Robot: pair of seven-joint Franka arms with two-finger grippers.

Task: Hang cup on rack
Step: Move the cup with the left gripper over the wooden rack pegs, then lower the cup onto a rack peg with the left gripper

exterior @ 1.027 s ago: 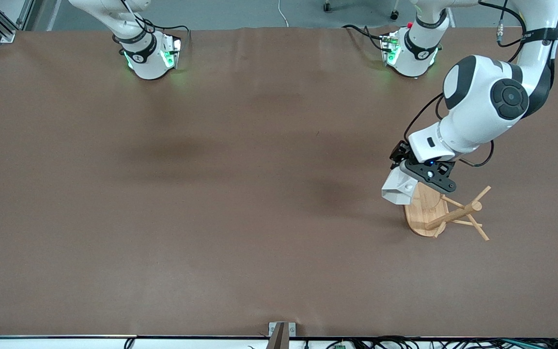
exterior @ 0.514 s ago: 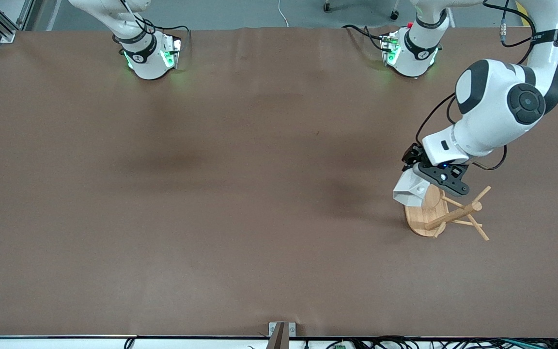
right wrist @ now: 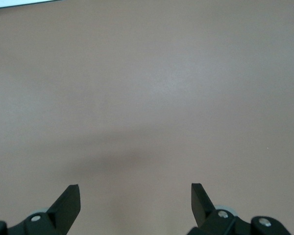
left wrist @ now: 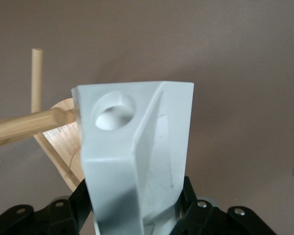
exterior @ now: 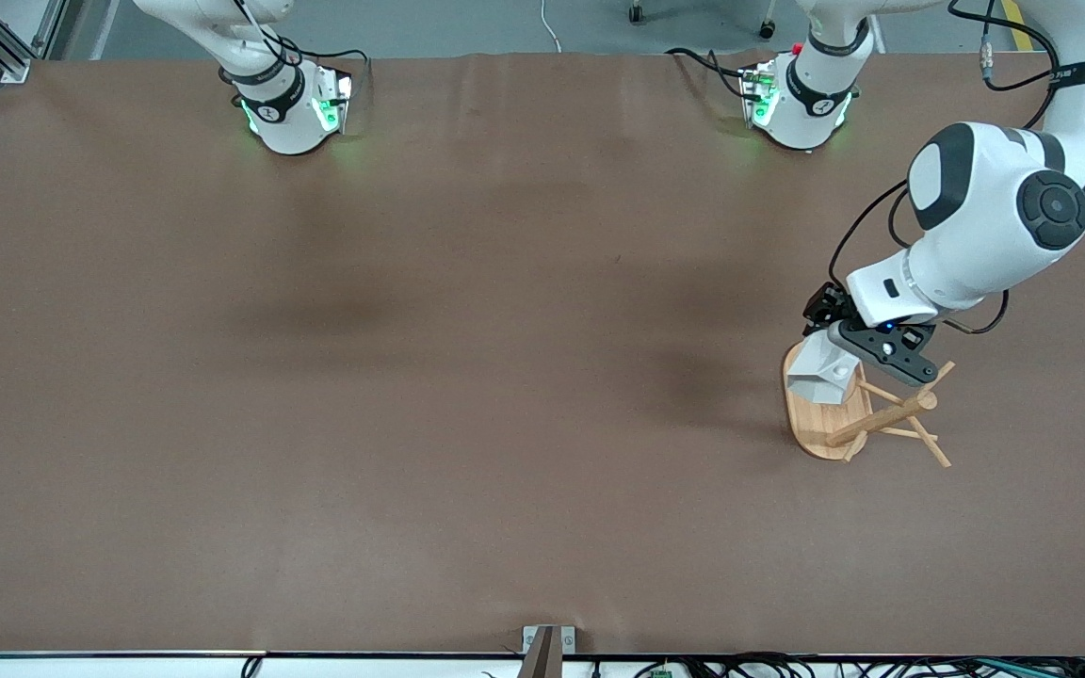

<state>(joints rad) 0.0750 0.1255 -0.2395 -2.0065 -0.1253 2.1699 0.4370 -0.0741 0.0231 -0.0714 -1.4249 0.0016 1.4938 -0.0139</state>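
My left gripper is shut on the white faceted cup and holds it tilted over the oval base of the bamboo rack, which stands toward the left arm's end of the table. In the left wrist view the cup fills the middle, its handle's round hole beside the tip of a peg, not threaded on it. The rack's base shows beneath. My right gripper is open over bare table; part of its hand shows at the front view's left edge.
The rack's central post and angled pegs stick out past the cup, away from the right arm. Brown table surface all around. The two arm bases stand along the table's edge farthest from the front camera.
My left gripper has carried the cup sideways from beside the rack's base to over it, closer to the pegs. The right arm has moved a little.
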